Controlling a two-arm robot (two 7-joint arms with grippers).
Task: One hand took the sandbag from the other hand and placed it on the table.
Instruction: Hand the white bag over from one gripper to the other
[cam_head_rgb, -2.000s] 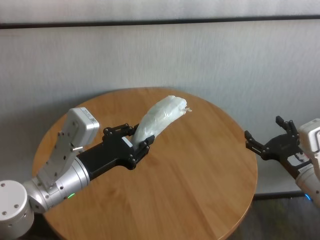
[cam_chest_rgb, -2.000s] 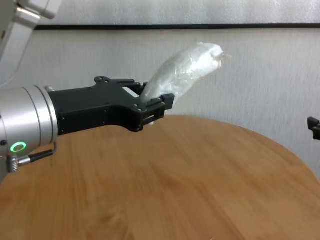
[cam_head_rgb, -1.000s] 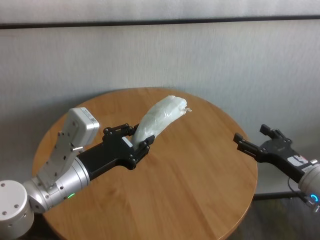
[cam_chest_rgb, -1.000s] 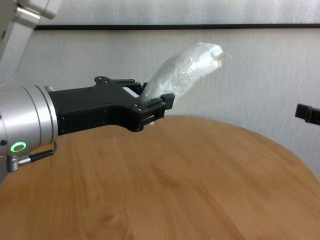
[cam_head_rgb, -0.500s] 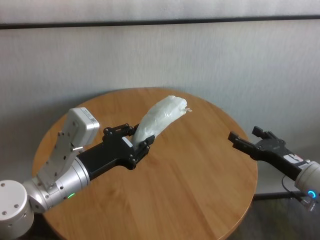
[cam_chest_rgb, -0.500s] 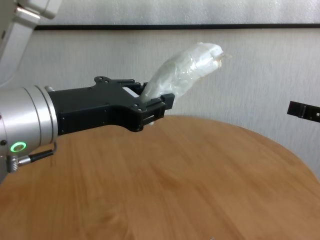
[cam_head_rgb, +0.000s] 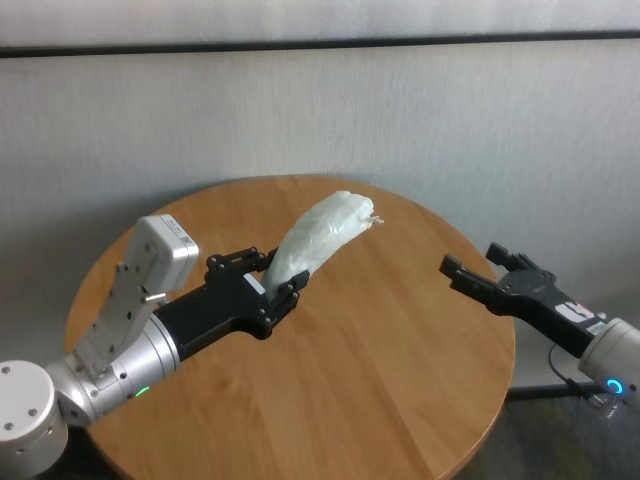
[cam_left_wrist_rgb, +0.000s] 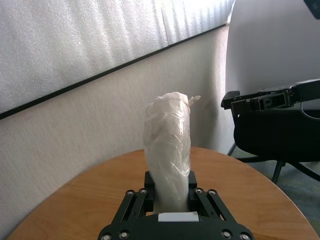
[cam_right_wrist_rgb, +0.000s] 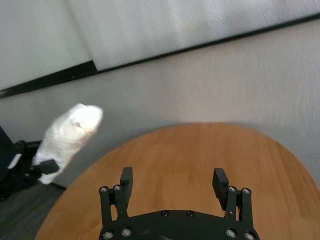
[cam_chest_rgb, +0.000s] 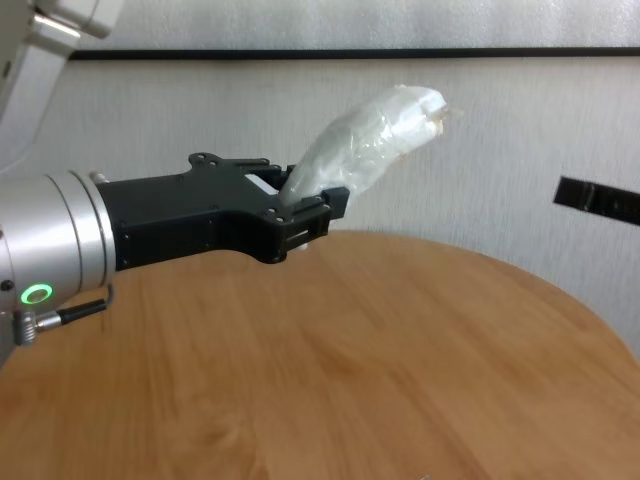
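left gripper (cam_head_rgb: 268, 290) fingers pinched sandbag (cam_head_rgb: 318, 240) base | long axis rose toward right gripper (cam_head_rgb: 472, 272) | right fingers spread, well apart

Counter (cam_head_rgb: 380, 360): round, with a smooth light-brown wood-grain top.
Counter surface: bare wood shows across the middle and the near side in the head and chest views.
Counter rim: thin, darker brown, curving along the far and right sides.
Counter setting: stands close before a pale textured wall (cam_head_rgb: 300, 110) with a dark horizontal strip.
Beside the counter: grey floor (cam_head_rgb: 560, 440) shows past its right edge.
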